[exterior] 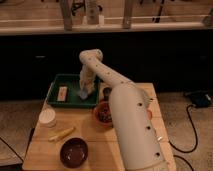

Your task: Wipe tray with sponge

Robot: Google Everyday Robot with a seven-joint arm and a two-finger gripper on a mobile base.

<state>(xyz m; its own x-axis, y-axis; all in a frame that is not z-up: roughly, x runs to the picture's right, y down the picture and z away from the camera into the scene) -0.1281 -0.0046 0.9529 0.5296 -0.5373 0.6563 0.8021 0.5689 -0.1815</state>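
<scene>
Camera view: we are seeing the arm reaching up from the lower right, bending at the elbow and dropping the gripper (84, 89) straight down into the tray (72, 80), right-hand half. The sponge (82, 94) is sitting directly under the gripper tip, on the tray floor. We are reading that as the wiping posture: coming in vertically is keeping the wrist clear of the raised rims and putting pressure down through the soft block. The tray is lying at the back left of the wooden surface (95, 139), so the arm is arching over the reddish bowl (102, 114) rather than sweeping through it. A tan block (62, 93) is lying in the tray's left half, apart from the sponge, and we are judging it as limiting stroke travel that way. Jaws: the wrist is hiding them, so we are not able to tell whether they are clenched on the sponge or released above it.
</scene>
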